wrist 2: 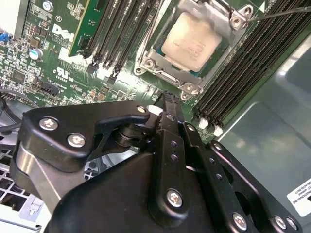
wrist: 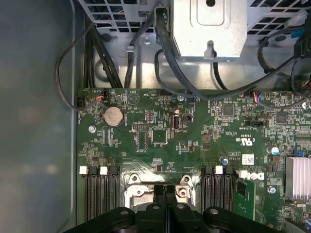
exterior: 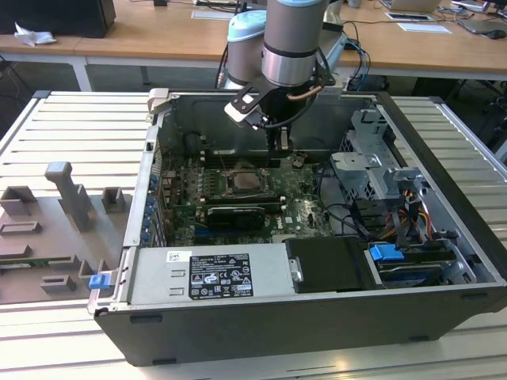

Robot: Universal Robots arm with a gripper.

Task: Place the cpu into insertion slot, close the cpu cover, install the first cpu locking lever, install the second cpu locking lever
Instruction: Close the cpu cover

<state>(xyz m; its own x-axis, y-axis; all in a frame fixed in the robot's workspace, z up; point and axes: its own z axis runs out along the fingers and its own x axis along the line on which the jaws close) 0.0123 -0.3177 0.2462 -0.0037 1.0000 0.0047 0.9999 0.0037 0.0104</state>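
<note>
Cpu seated under cpu cover, closed pincer just beside it

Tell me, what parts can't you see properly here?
1. Slot, second wrist view: the cpu and cover lie over it.
2. Cover, second wrist view: the picture's edge cuts off one side.
3. Cover, first wrist view: the gripper hides its middle, and the edge cuts off the rest.
4. Exterior view: too small to tell whether the cover is locked down.
</note>
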